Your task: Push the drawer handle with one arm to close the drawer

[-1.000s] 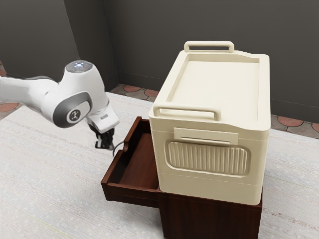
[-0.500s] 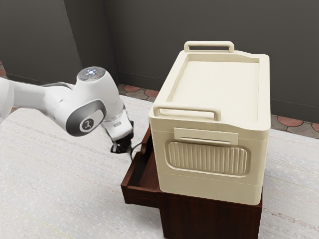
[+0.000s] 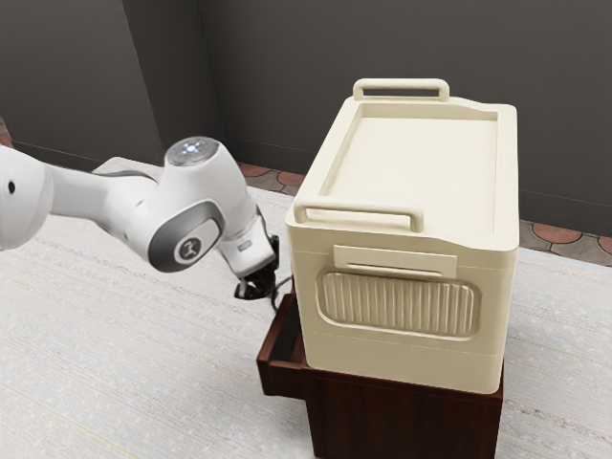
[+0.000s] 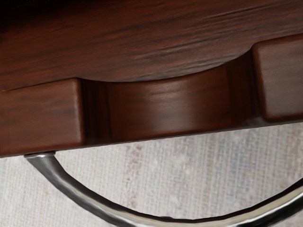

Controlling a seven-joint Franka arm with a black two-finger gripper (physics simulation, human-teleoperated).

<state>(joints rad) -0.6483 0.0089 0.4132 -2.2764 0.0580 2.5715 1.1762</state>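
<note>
The handle (image 4: 79,193) lies just beside the fingers (image 3: 253,286), toward the exterior view's right, where the drawer (image 3: 284,381) must go; their opening or hold, I cannot tell.

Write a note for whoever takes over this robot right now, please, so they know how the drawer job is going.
Gripper: at the drawer's front, beside the metal handle; whether it touches the handle, I can't tell.
Drawer: partly out of the dark wooden cabinet, under the cream box.
Done: the drawer has slid a good way in over the last second.
Left: the rest of the closing; continuing the push toward the cabinet should probably do it.
</note>
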